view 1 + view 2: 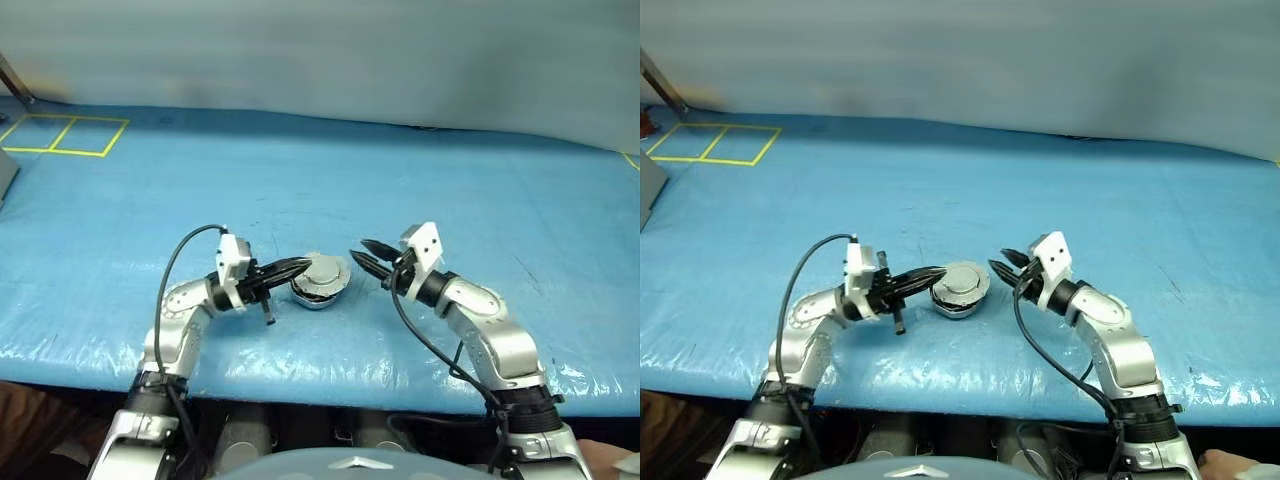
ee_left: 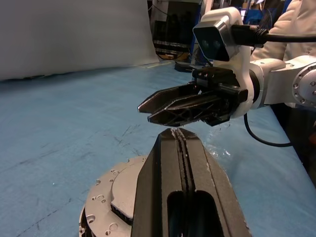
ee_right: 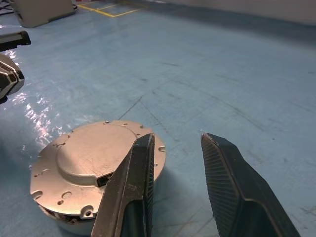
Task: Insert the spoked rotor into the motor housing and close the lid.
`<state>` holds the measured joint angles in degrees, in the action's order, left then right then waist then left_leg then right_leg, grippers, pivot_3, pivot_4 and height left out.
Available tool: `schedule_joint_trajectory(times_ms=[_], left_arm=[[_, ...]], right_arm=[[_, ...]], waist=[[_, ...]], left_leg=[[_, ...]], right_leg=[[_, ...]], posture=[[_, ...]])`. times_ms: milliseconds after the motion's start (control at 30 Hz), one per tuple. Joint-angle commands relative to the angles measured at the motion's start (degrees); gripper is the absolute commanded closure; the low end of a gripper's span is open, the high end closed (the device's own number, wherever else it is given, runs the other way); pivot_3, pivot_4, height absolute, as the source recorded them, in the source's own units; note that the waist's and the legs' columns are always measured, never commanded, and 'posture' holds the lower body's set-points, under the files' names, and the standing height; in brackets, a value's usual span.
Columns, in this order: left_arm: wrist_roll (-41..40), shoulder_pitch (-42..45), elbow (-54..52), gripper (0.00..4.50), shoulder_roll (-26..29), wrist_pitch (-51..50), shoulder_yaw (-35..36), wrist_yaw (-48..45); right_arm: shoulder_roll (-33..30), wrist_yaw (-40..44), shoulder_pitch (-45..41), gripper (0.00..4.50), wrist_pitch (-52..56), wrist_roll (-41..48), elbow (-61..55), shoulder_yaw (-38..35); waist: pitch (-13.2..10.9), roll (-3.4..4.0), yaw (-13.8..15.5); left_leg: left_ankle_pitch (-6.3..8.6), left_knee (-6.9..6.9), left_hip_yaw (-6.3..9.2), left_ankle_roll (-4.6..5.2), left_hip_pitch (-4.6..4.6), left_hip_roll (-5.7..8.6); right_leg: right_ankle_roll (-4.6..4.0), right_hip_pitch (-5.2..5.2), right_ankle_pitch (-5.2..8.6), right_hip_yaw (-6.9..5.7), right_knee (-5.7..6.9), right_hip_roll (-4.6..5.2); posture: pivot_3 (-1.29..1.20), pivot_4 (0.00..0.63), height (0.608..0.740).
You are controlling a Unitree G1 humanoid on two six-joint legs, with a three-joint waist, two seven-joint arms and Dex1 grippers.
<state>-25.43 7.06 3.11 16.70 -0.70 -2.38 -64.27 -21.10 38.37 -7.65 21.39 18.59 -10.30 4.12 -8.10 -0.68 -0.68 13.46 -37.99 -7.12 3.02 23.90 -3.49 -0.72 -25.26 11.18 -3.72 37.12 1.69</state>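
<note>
The lid (image 1: 323,270) lies flat on the motor housing (image 1: 316,295) at the middle of the blue table, plain silver face up. The spoked rotor is hidden. My left gripper (image 1: 300,266) is shut with nothing in it, its tips at the lid's left edge; in the left wrist view the shut fingers (image 2: 178,148) reach over the lid (image 2: 118,190). My right gripper (image 1: 368,256) is open and empty, a short way right of the housing. In the right wrist view its fingers (image 3: 133,187) stand apart beside the lid (image 3: 94,158).
Blue sheeting (image 1: 480,200) covers the table, and its front edge runs beneath both arms. Yellow taped squares (image 1: 65,135) mark the far left corner, with a grey box (image 1: 5,175) at the left edge. A person's white sleeve (image 2: 301,24) shows beyond the right arm.
</note>
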Motion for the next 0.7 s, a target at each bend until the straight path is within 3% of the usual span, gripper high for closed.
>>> schedule_joint_trajectory(times_ms=[33, 133, 333, 700], left_arm=[[-1.25, -3.86, -4.38, 4.5, 0.83, 2.03, 0.86, -0.06], [0.64, -7.59, -5.41, 4.5, 2.36, 3.88, 0.49, 0.23], [4.25, -10.25, -2.09, 4.5, 3.64, 8.81, 0.01, 1.74], [5.05, -10.78, 1.12, 4.5, 3.53, 11.14, -0.75, 2.26]], right_arm=[[-0.41, 1.79, 0.01, 2.77, 0.53, 0.97, -3.11, 1.47], [-0.59, 3.39, 0.02, 2.06, 1.18, 1.11, -4.15, 3.68], [0.65, 3.86, -0.97, 0.04, 1.12, 0.07, -3.85, 7.0], [2.99, 1.21, -3.6, 0.02, -3.75, -6.36, 3.33, 10.04]], waist=[[0.0, 0.0, 0.09], [0.0, 0.0, 0.06], [0.0, 0.0, 0.09], [0.0, 0.0, 0.06]], left_leg=[[0.0, -0.01, 0.0, 0.0, 0.02, 0.0], [0.01, -0.06, 0.01, -0.01, 0.0, -0.01], [0.03, -0.07, 0.03, -0.04, -0.03, -0.01], [0.03, -0.01, 0.0, -0.03, 0.11, -0.02]], right_leg=[[-0.03, -0.03, 0.02, -0.01, 0.0, 0.0], [-0.12, -0.01, 0.08, -0.03, 0.0, 0.03], [-0.13, -0.15, 0.08, -0.08, -0.06, 0.09], [-0.14, -0.14, 0.08, -0.08, -0.08, 0.05]], posture=[[0.0, 0.15, 0.74], [0.0, 0.15, 0.74], [0.0, 0.15, 0.74], [0.0, 0.15, 0.74]])
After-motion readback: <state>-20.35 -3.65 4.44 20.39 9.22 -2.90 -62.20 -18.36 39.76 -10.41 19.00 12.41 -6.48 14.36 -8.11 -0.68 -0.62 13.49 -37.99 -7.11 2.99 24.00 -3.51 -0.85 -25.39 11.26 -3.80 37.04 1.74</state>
